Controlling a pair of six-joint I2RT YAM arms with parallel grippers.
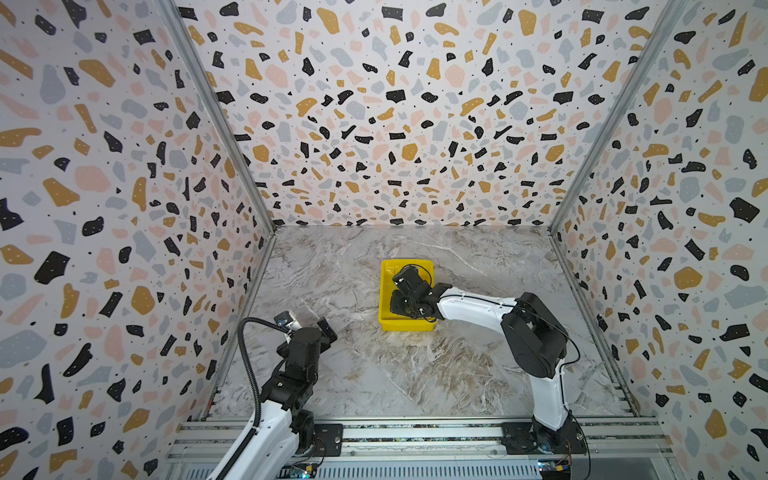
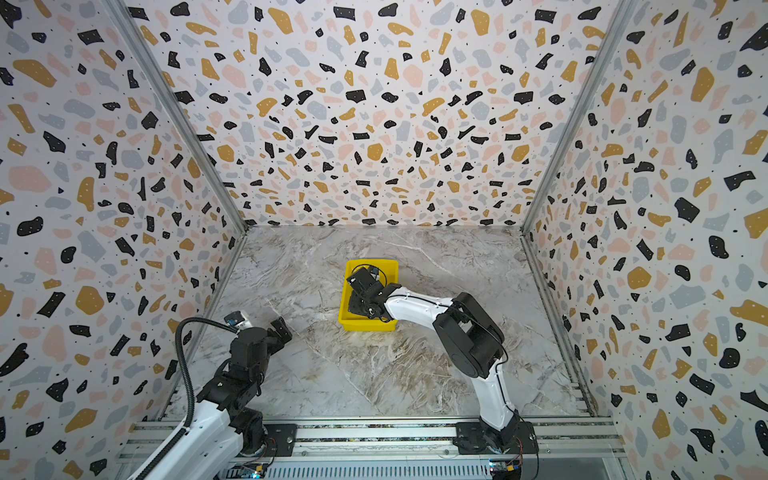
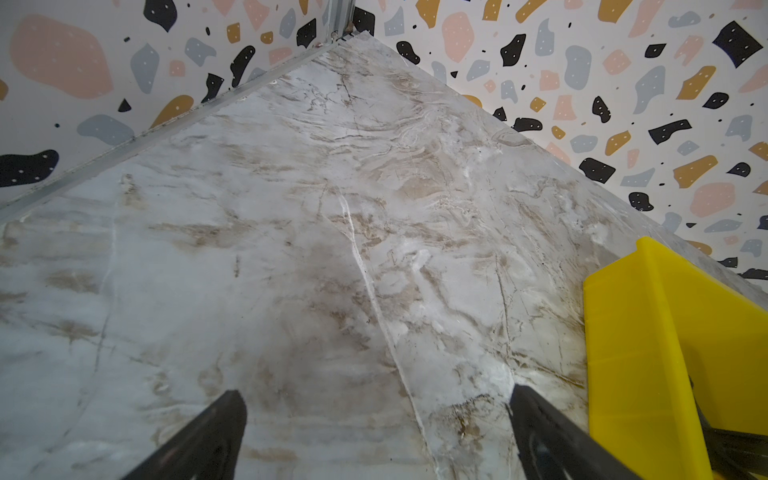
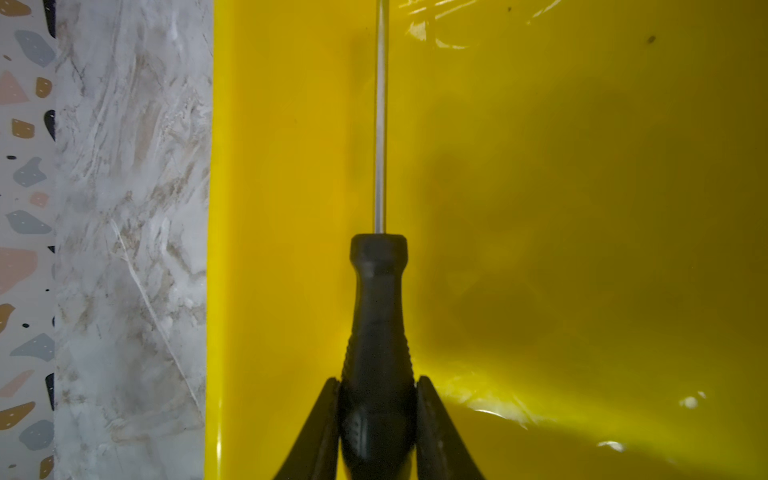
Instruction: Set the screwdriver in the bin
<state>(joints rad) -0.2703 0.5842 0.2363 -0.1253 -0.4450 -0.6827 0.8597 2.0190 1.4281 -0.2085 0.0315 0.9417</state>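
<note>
In the right wrist view my right gripper (image 4: 378, 380) is shut on the black handle of the screwdriver (image 4: 378, 316). Its thin metal shaft points straight away from the jaws, over the glossy inside of the yellow bin (image 4: 582, 208) and close to one side wall. Whether it touches the bin's floor I cannot tell. In both top views the bin (image 1: 405, 325) (image 2: 368, 325) sits mid-table. The right gripper (image 1: 400, 306) (image 2: 360, 305) reaches down into it and hides the screwdriver. My left gripper (image 1: 316, 332) (image 2: 272, 332) (image 3: 376, 392) stands open and empty near the left wall.
Bare marble tabletop (image 1: 415, 374) surrounds the bin, enclosed by patterned walls on the left, the back and the right. A metal rail (image 1: 415, 434) with both arm bases runs along the front edge. The left wrist view catches one corner of the bin (image 3: 648, 332) beside an open finger.
</note>
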